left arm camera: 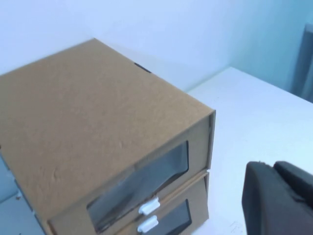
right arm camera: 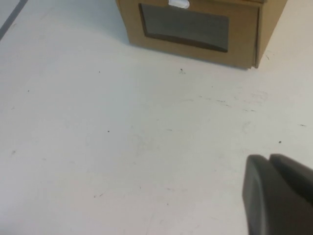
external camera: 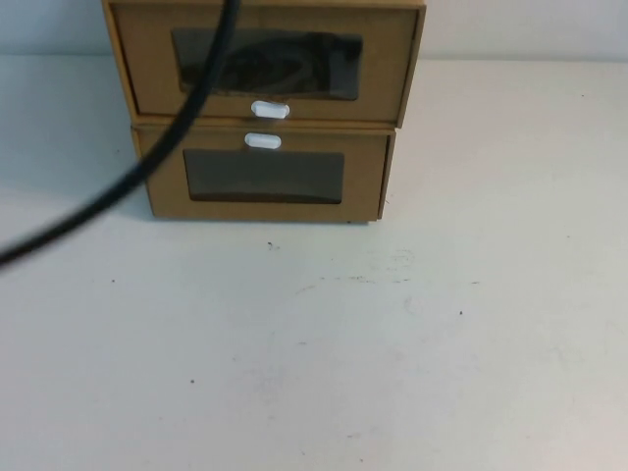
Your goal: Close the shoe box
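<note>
Left gripper hangs above and beside the stacked boxes; right gripper hangs over bare table. We cannot tell either's grip state. Shoe box, w/ tab below window, sits atop lower box, front slightly fwd. Black cable crosses both.

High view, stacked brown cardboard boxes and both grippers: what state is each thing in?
Upper brown cardboard shoe box, tab below window: drawer front slightly forward of the lower box.
Lower brown cardboard box, tab above window: drawer looks shut.
Left gripper: raised beside the boxes.
Right gripper: above the white table, facing the boxes.
</note>
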Motion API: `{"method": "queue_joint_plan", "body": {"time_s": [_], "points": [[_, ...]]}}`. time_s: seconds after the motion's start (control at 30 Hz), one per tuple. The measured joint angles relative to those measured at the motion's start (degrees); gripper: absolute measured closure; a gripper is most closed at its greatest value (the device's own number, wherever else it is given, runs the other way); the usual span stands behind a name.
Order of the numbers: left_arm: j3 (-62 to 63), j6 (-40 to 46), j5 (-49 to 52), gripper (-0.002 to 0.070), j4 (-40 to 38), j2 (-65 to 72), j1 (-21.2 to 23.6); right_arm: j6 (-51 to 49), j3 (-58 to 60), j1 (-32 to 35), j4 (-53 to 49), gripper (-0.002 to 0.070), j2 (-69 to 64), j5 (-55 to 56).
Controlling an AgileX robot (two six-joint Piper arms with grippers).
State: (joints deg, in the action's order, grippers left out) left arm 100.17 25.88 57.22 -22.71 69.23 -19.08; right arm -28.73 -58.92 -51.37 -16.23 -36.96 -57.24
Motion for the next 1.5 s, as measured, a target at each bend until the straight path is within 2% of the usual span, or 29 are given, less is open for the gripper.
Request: {"method": "queue_joint_plan", "body": {"time_s": [0.33,0.6,0.77,1.07,1.5], "points": [[-47.6,4.6,-26.7,0.0680,-3.4,-32.7,0.0,0.7,3.2,0.0,1.8,0.0689,4.0,-2.6],[-73.7,5.4,-38.5,0.0680,-3.8,-53.0,0.0,1.3,3.2,0.0,2.7,0.0689,4.0,-2.6],[-83.6,5.5,-43.7,0.0680,-4.2,-59.9,0.0,1.4,3.2,0.0,2.7,0.0689,4.0,-2.6],[-100.7,5.5,-60.8,0.0680,-4.7,-60.9,0.0,2.2,3.2,0.0,2.9,0.0687,4.0,-2.1],[-101.7,5.8,-58.3,0.0680,-4.9,-60.9,0.0,2.2,3.2,0.0,5.7,0.0687,4.0,-2.0]]}}
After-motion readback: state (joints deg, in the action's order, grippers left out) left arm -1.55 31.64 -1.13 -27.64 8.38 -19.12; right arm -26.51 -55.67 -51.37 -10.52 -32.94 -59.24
